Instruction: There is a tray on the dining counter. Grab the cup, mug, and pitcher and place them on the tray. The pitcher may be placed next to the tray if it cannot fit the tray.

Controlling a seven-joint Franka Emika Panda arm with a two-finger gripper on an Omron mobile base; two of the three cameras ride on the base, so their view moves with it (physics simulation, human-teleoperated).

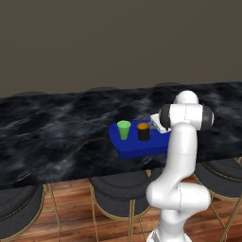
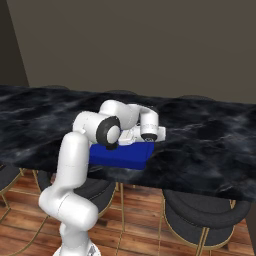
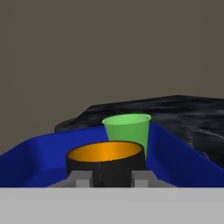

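Note:
The blue tray (image 1: pixel 137 149) lies on the black marble dining counter (image 1: pixel 56 127). On it stand the green cup (image 1: pixel 124 129) and, to its right, the black mug (image 1: pixel 143 132) with its orange inside. My gripper (image 1: pixel 152 126) sits level with the mug, just right of it. In the hand view the mug (image 3: pixel 105 159) is right in front of the gripper (image 3: pixel 112 178), whose fingers stand a little apart at its near side; the cup (image 3: pixel 127 131) is behind it, inside the tray's rim (image 3: pixel 30 157). The arm hides both vessels over the tray (image 2: pixel 120 156) in the right base view. The pitcher is out of view.
Round dark stools (image 1: pixel 120 191) (image 2: pixel 200 215) stand along the counter's near edge over a wooden floor. The marble top (image 2: pixel 210 145) runs far to both sides of the tray. A plain brown wall rises behind it.

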